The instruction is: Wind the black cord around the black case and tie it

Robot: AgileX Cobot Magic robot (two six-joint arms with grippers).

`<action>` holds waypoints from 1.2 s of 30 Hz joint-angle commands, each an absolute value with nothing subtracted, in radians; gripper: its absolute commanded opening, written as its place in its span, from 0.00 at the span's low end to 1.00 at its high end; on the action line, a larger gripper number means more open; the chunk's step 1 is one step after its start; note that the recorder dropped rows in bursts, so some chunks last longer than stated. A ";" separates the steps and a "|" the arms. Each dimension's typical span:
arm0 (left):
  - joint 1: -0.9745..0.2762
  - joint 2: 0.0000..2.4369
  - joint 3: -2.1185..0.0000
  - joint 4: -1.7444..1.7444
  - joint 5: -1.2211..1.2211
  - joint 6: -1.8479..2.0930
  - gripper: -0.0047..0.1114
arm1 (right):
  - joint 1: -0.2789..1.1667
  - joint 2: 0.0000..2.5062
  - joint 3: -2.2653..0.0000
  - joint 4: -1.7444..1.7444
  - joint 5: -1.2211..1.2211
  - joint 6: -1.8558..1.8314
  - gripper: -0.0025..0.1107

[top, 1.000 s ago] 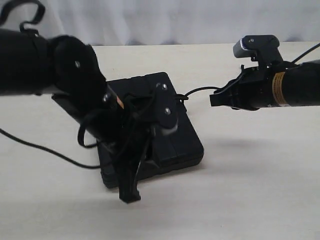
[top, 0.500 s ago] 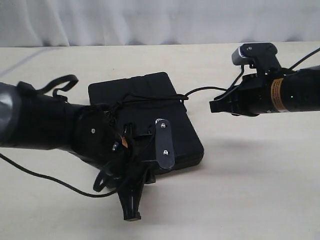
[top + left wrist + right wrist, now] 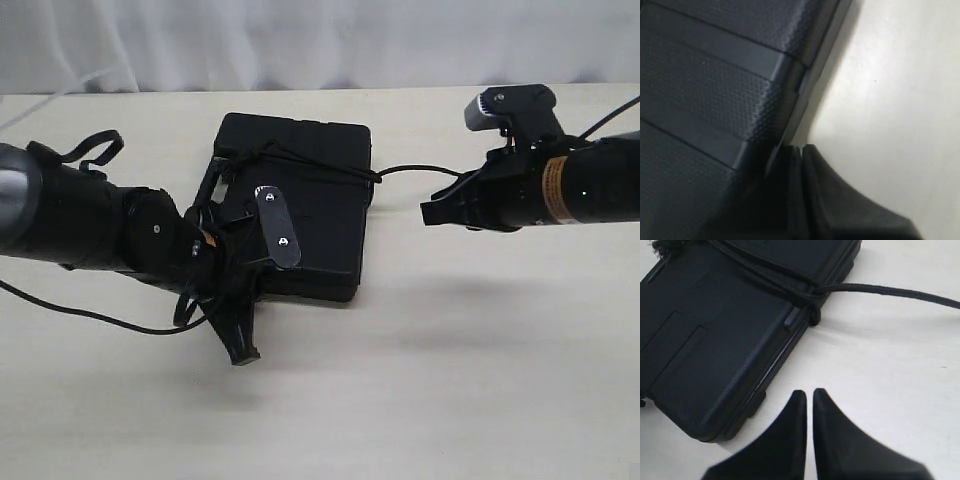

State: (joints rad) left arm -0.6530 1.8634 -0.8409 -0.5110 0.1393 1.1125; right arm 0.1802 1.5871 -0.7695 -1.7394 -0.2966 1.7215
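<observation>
Beside the clenched left gripper [image 3: 801, 148] lies the black case [image 3: 330, 215], near the clenched right gripper [image 3: 809, 392].

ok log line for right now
black cord across black case, tail leading off its edge | left gripper shut, tips at case edge | right gripper shut, off the case

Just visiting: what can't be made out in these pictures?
Exterior view: the left arm hides one corner of the black case.
Right wrist view: the black cord runs off the picture's edge, so its far end is cut off.
Same view: the crossing at the case's edge is black on black; tied or not, unclear.
Left wrist view: too close; only case ribs and the shut left pincer show.
</observation>
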 commanded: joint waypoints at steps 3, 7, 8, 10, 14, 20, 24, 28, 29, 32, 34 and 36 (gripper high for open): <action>-0.658 1.824 -0.841 -0.513 0.147 1.099 0.04 | 0.176 1.640 -0.767 -1.744 -0.252 1.713 0.06; -0.643 1.724 -0.839 -0.509 0.151 1.043 0.04 | 0.176 1.733 -0.801 -1.744 -0.262 1.713 0.06; -0.627 1.694 -0.839 -0.509 0.151 1.031 0.04 | 0.176 1.758 -0.815 -1.744 -0.282 1.713 0.06; -0.581 1.650 -0.839 -0.506 0.132 0.995 0.04 | 0.176 1.802 -0.844 -1.744 -0.342 1.713 0.06; -0.422 1.642 -0.839 -0.509 0.025 0.886 0.04 | 0.176 1.872 -0.901 -1.744 -0.436 1.716 0.06; -0.200 1.741 -0.839 -0.510 -0.037 0.746 0.04 | 0.176 1.937 -0.958 -1.744 -0.453 1.719 0.06; -0.189 1.847 -0.847 -0.508 -0.118 0.730 0.04 | 0.176 1.976 -1.001 -1.744 -0.469 1.719 0.06; -0.239 1.896 -0.906 -0.452 -0.018 0.730 0.04 | 0.176 2.008 -1.040 -1.744 -0.469 1.719 0.06; -0.259 1.902 -0.917 -0.421 0.009 0.730 0.04 | 0.176 2.016 -1.053 -1.744 -0.469 1.719 0.06; -0.318 1.917 -0.931 -0.364 0.033 0.734 0.04 | 0.176 2.039 -1.083 -1.744 -0.469 1.717 0.06; -0.355 1.928 -0.931 -0.341 0.028 0.739 0.04 | 0.176 2.055 -1.094 -1.744 -0.471 1.717 0.06; -0.375 1.939 -0.931 -0.323 0.030 0.742 0.04 | 0.176 2.068 -1.101 -1.744 -0.471 1.719 0.06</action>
State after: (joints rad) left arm -0.3459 1.9226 -0.9254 -0.3524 0.0178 0.7401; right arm 0.1802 2.0546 -1.0897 -1.7394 -0.4631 1.7197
